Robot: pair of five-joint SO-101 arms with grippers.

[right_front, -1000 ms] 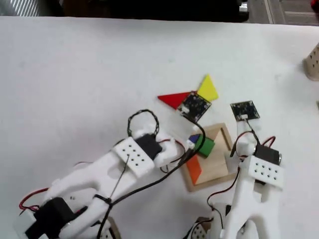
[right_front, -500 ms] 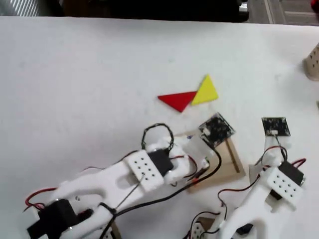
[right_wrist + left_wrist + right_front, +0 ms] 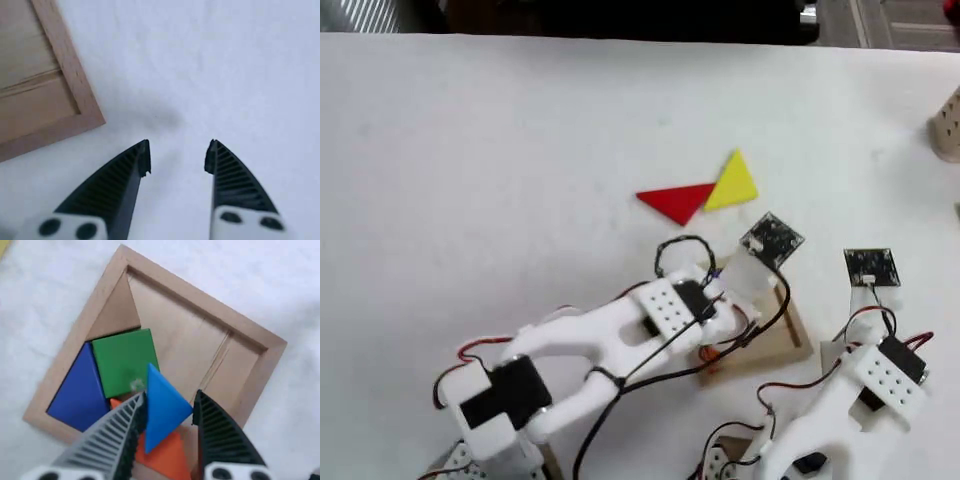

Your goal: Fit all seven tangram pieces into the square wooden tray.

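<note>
While my left hand hangs over the square wooden tray, it pinches a light blue triangle between both fingers, held above a corner of the green square and the orange piece. The dark blue triangle lies along the tray's rim, edge to edge with the green square. From the green square across to the opposite rim, the tray floor is bare wood. My right hand hovers spread over the white counter, just off one tray corner. The red triangle and yellow triangle lie touching on the counter, apart from the tray.
</note>
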